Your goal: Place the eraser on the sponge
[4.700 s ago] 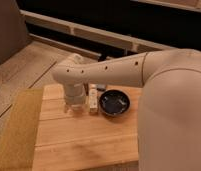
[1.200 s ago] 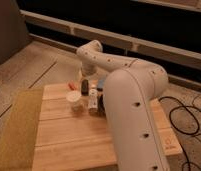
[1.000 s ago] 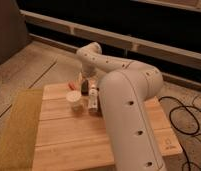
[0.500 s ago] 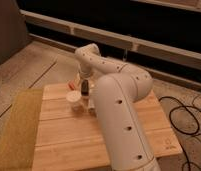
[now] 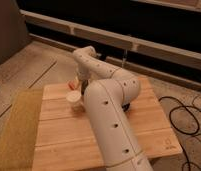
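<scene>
My white arm rises from the bottom of the camera view, and its gripper [image 5: 83,86] hangs over the back left part of the wooden table [image 5: 149,130]. Just left of the gripper lies a small pinkish-orange thing [image 5: 71,84], which may be the sponge. A white cup [image 5: 74,100] stands right below and in front of the gripper. I cannot make out the eraser; the wrist and forearm hide the spot under the gripper.
A dark bowl edge [image 5: 126,106] peeks out behind the forearm. A yellow-green mat [image 5: 16,132] lies along the table's left side. Black cables [image 5: 186,117] run over the floor on the right. A low ledge [image 5: 144,47] runs behind the table.
The arm has swung left and the gripper has dropped closer to the cup and the pinkish thing. The forearm now covers the small bottle and most of the bowl.
</scene>
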Controlling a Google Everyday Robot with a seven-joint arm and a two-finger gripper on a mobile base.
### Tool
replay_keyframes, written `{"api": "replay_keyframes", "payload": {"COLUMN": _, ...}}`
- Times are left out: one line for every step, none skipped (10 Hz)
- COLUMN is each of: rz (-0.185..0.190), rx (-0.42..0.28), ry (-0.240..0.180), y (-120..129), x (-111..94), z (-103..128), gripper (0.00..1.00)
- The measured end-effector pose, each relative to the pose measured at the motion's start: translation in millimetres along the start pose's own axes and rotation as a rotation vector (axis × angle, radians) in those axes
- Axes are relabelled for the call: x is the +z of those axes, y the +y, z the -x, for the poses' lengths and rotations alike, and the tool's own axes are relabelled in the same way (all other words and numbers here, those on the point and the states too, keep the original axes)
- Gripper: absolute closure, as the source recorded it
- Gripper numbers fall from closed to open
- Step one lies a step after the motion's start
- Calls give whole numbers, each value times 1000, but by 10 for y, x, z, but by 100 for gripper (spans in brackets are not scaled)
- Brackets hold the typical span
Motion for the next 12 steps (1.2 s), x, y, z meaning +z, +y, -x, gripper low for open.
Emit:
{"api": "replay_keyframes", "payload": {"rz": 7, "rx": 3, "ry": 8, "y": 10, "x": 34, "z": 14, "gripper": 35}}
{"api": "replay_keyframes", "payload": {"rz": 17, "rx": 12, "ry": 17, "y": 15, "x": 91, "z": 37, "gripper": 35}}
{"api": "replay_keyframes", "payload": {"rz": 21, "rx": 18, "ry": 23, "y": 3, "x": 118, "z": 45, "gripper": 35}}
{"api": "replay_keyframes", "payload": {"rz": 21, "rx": 26, "ry": 31, "y": -34, "x": 143, "z": 40, "gripper": 35}}
{"api": "replay_keyframes", "payload": {"rz": 20, "rx": 34, "ry": 36, "y": -71, "x": 154, "z": 39, "gripper": 35}}
{"api": "replay_keyframes", "payload": {"rz": 18, "rx": 43, "ry": 42, "y": -114, "x": 168, "z": 36, "gripper": 35}}
{"api": "replay_keyframes", "payload": {"rz": 17, "rx": 49, "ry": 45, "y": -138, "x": 177, "z": 33, "gripper": 35}}
{"api": "replay_keyframes", "payload": {"rz": 16, "rx": 57, "ry": 56, "y": -171, "x": 200, "z": 15, "gripper": 35}}
{"api": "replay_keyframes", "payload": {"rz": 16, "rx": 61, "ry": 65, "y": -182, "x": 220, "z": 1, "gripper": 35}}
{"api": "replay_keyframes", "payload": {"rz": 17, "rx": 64, "ry": 72, "y": -191, "x": 239, "z": -12, "gripper": 35}}
{"api": "replay_keyframes", "payload": {"rz": 19, "rx": 68, "ry": 79, "y": -197, "x": 259, "z": -22, "gripper": 35}}
{"api": "replay_keyframes", "payload": {"rz": 21, "rx": 71, "ry": 84, "y": -200, "x": 275, "z": -27, "gripper": 35}}
